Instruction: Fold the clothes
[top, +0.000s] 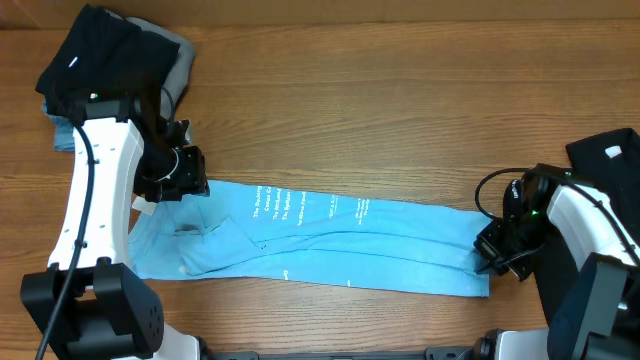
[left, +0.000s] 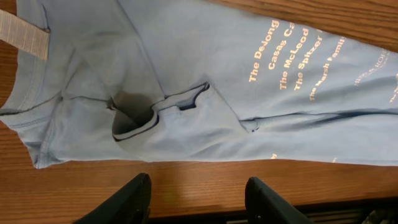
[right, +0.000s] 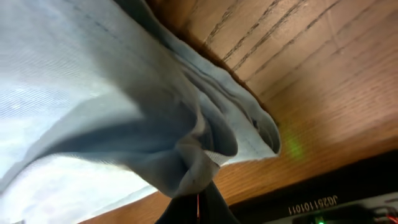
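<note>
The long light blue cotton T-shirt (top: 330, 240) lay stretched along the wooden table (top: 400, 100). My right gripper (top: 488, 262) pinched its bunched hem end tight; my left gripper (top: 190, 185) hung empty, jaws apart, near the collar. I judged both ends needed 1 even, taut lift.

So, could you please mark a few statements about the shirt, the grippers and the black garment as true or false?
1. The right gripper is shut on the shirt's end. True.
2. The left gripper grips the shirt. False: its jaws stand open over bare table, holding nothing.
3. The shirt lies in a long strip across the table. True.
4. The black garment covers the lettering. False: it lies apart, at the upper left of the overhead view.
</note>
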